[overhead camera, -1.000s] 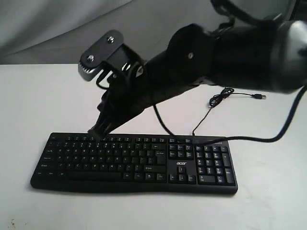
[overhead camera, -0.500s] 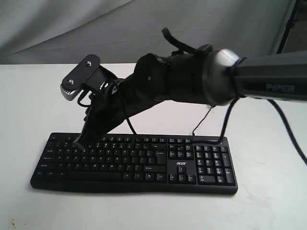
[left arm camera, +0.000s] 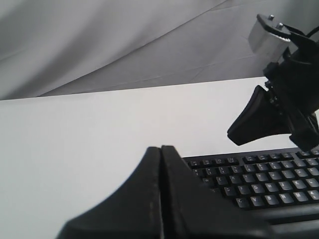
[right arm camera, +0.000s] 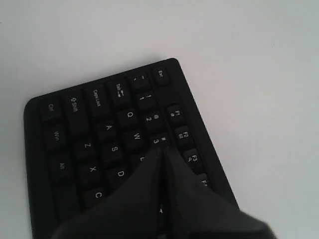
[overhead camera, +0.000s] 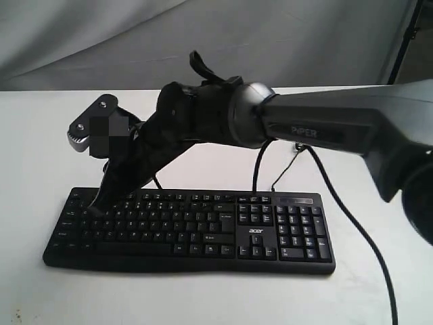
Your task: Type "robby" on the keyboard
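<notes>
The black keyboard (overhead camera: 203,223) lies across the white table, with the acer logo by its number pad. My right arm reaches over it from the right. Its gripper (overhead camera: 95,204) is shut and empty, pointing down at the far left end of the key rows. In the right wrist view the shut tip (right arm camera: 163,149) sits just over the keyboard (right arm camera: 99,129) between the 3 and E keys; I cannot tell if it touches. My left gripper (left arm camera: 161,148) is shut and empty, off the keyboard's (left arm camera: 259,184) left end, and does not show in the exterior view.
The white table (overhead camera: 47,135) extends behind and to both sides of the keyboard, with a grey cloth backdrop (overhead camera: 81,40) beyond. The keyboard's thin cable (overhead camera: 300,145) coils behind the number pad. A thicker arm cable (overhead camera: 352,223) hangs over the table on the right.
My right arm has swung left along the keyboard, carrying its shut tip from above the middle-left keys to the far left end.
</notes>
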Robot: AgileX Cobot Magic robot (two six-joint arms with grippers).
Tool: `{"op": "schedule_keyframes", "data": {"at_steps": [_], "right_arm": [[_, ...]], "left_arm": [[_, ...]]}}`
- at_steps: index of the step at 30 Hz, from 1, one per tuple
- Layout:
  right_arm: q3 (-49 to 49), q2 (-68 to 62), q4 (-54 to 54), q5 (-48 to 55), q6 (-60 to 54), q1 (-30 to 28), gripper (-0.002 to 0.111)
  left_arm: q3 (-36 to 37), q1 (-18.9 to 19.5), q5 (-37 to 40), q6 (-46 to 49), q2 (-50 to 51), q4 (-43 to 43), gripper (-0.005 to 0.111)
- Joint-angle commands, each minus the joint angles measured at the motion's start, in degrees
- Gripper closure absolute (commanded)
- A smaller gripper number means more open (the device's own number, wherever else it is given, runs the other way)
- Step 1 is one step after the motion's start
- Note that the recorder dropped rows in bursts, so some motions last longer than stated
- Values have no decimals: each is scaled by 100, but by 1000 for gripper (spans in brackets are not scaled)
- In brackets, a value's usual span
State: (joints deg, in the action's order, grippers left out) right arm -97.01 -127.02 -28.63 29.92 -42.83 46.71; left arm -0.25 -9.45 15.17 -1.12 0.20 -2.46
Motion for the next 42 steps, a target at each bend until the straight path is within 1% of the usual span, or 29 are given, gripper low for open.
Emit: {"op": "schedule_keyframes", "data": {"at_steps": [1,27,42], "right_arm": [[-210,-135,-92,172,-78,17,108],[-210,-502,-199,239,-211,41,108],[-210,-538,-199,-2,-224,82,108]], "left_arm": [[25,-36,-31,-16,-20,-27,107],[25,-36,-31,-16,-20,-27,107],[25,-36,-31,-16,-20,-27,107]]}}
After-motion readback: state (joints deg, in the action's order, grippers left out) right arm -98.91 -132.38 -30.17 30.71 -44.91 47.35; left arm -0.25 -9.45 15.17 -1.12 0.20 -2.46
